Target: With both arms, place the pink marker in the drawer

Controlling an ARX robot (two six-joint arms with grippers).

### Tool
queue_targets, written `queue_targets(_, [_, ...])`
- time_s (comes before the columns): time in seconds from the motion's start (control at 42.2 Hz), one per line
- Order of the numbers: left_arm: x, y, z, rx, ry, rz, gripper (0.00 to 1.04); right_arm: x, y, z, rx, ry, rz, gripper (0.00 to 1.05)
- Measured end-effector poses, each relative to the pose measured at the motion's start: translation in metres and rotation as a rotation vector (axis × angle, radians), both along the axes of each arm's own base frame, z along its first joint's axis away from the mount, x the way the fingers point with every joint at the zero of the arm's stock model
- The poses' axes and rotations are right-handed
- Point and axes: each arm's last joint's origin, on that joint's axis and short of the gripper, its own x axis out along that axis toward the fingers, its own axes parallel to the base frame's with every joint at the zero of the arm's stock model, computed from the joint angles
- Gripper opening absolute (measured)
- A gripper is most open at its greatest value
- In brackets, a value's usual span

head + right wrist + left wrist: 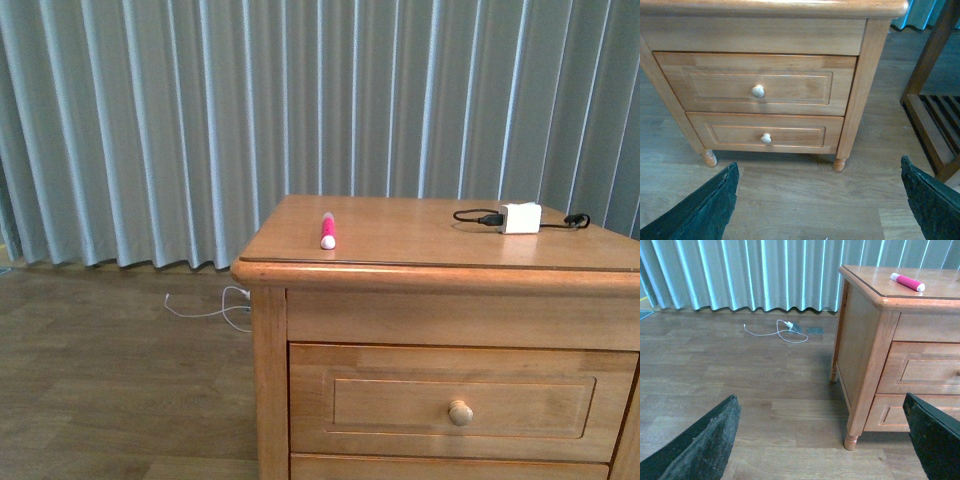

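1. The pink marker [327, 231] is lying near the cabinet's [300, 380] left front corner, its long axis running front to back.
2. The left gripper [820, 400] is hanging released and empty, nearer the marker but lower.
3. The right gripper [819, 162], likewise released, is facing the closed drawer [715, 85] and its knob [758, 91].

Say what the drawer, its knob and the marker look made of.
Drawer: wood, honey-toned, with visible grain and a soft sheen, likely varnished.
Knob: seemingly paler wood, round and smooth; its grain is too small to tell.
Marker: probably plastic, with a smooth, evenly coloured hot-pink body and a white rounded end.
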Motion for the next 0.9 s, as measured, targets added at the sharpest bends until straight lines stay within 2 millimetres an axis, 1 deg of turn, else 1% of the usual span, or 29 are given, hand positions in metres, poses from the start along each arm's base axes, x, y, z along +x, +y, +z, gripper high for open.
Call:
queue_targets(0.095, [0.000,0.000,0.000,0.000,0.000,0.000,0.99,0.017,0.009,0.008,-0.002,0.028,0.029,0.96])
queue_targets(0.166, [0.000,0.000,0.000,0.000,0.000,0.000,0.99,0.034,0.019,0.012,-0.001,0.046,0.057,0.96])
queue_targets(0.213, [0.000,0.000,0.000,0.000,0.000,0.000,0.99,0.045,0.024,0.013,-0.007,0.060,0.064,0.96])
queue_targets(0.237, [0.000,0.000,0.000,0.000,0.000,0.000,0.99,0.055,0.029,0.013,-0.010,0.074,0.074,0.96])
queue_targets(0.308, [0.000,0.000,0.000,0.000,0.000,0.000,0.99,0.073,0.036,0.011,-0.013,0.103,0.079,0.96])
queue_targets(0.474, [0.000,0.000,0.000,0.000,0.000,0.000,0.99,0.114,0.049,-0.004,-0.009,0.216,0.047,0.96])
queue_targets(0.521, [0.000,0.000,0.000,0.000,0.000,0.000,0.99,0.129,0.054,-0.010,-0.014,0.247,0.033,0.96])
queue_targets(0.639, [0.000,0.000,0.000,0.000,0.000,0.000,0.99,0.154,0.065,-0.017,-0.023,0.272,0.023,0.96])
queue_targets(0.734, [0.000,0.000,0.000,0.000,0.000,0.000,0.99,0.170,0.072,-0.022,-0.029,0.288,0.018,0.96])
queue_targets(0.829, [0.000,0.000,0.000,0.000,0.000,0.000,0.99,0.188,0.081,-0.030,-0.032,0.299,0.002,0.96])
queue_targets(0.9, [0.000,0.000,0.000,0.000,0.000,0.000,0.99,0.206,0.088,-0.038,-0.033,0.310,-0.024,0.96])
